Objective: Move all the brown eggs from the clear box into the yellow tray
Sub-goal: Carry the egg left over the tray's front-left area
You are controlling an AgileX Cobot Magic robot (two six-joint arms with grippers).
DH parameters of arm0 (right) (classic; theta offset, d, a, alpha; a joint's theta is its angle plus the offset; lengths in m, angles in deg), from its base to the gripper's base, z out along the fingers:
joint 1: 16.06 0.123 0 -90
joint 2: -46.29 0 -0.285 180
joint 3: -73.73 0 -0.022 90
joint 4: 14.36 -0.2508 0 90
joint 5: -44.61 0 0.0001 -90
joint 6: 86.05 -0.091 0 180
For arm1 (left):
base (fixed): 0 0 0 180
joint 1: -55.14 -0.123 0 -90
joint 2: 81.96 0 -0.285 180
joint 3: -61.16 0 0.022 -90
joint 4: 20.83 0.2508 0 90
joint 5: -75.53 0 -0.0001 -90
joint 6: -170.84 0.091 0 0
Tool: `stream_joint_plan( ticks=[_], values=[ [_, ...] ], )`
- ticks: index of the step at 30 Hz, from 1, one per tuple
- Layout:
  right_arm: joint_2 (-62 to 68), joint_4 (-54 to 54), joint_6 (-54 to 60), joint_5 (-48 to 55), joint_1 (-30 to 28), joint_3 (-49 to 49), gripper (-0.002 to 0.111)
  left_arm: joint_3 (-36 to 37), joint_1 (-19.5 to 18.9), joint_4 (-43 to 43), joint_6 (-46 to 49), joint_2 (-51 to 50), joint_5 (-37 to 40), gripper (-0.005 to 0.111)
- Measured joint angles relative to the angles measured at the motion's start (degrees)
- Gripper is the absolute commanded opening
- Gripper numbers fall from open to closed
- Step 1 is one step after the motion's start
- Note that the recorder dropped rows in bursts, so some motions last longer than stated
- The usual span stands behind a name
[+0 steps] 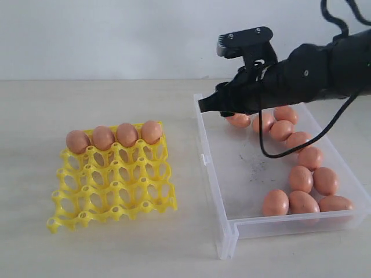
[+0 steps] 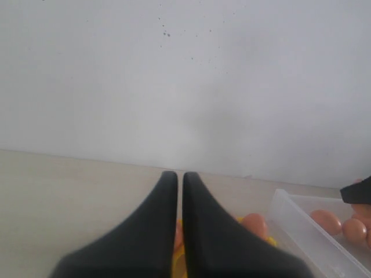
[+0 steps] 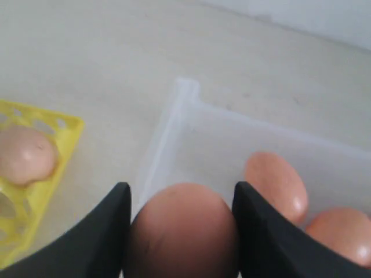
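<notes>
My right gripper (image 3: 181,188) is shut on a brown egg (image 3: 182,231), held between both black fingers. In the exterior view this gripper (image 1: 208,105) hangs over the far left corner of the clear box (image 1: 211,174). Several more brown eggs (image 1: 301,176) lie along the box's right side and near end. The yellow tray (image 1: 110,182) sits to the left, its back row filled with several eggs (image 1: 115,135). The left gripper (image 2: 180,176) is shut with nothing in it, raised short of the tray's near side; it is out of the exterior view.
The pale wooden table (image 1: 87,243) carries tray and box side by side with a bare strip between them. A white wall (image 1: 116,35) stands behind. A black cable (image 1: 272,152) loops from the right arm down over the box.
</notes>
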Motion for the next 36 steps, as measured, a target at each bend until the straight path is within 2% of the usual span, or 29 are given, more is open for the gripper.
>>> stream_joint_plan(
  ticks=[6, 10, 13, 15, 21, 25, 29, 36],
  values=[
    [0.63, 3.95, -1.53, -18.9, 8.44, -2.08, 0.0, 0.0, 0.0, 0.0, 0.0, 0.0, 0.0, 0.004],
    [3.3, 17.41, -11.9, -32.75, 12.1, -2.08, 0.0, 0.0, 0.0, 0.0, 0.0, 0.0, 0.0, 0.004],
    [7.67, 28.81, -22.68, -44.76, 12.74, -1.59, 0.0, 0.0, 0.0, 0.0, 0.0, 0.0, 0.0, 0.004],
    [10.97, 34.2, -27.63, -49.31, 12.74, 0.0, 0.0, 0.0, 0.0, 0.0, 0.0, 0.0, 0.0, 0.004],
    [21.42, 51.12, -41.96, -51.43, 12.74, 10.14, 0.0, 0.0, 0.0, 0.0, 0.0, 0.0, 0.0, 0.004],
    [26.36, 58.29, -49.59, -51.66, 12.74, 16.3, 0.0, 0.0, 0.0, 0.0, 0.0, 0.0, 0.0, 0.004],
    [29.82, 61.61, -54.22, -51.87, 12.96, 21.08, 0.0, 0.0, 0.0, 0.0, 0.0, 0.0, 0.0, 0.004],
    [33.69, 63.08, -55.28, -48.53, 16.05, 26.9, 0.0, 0.0, 0.0, 0.0, 0.0, 0.0, 0.0, 0.004]
  ],
)
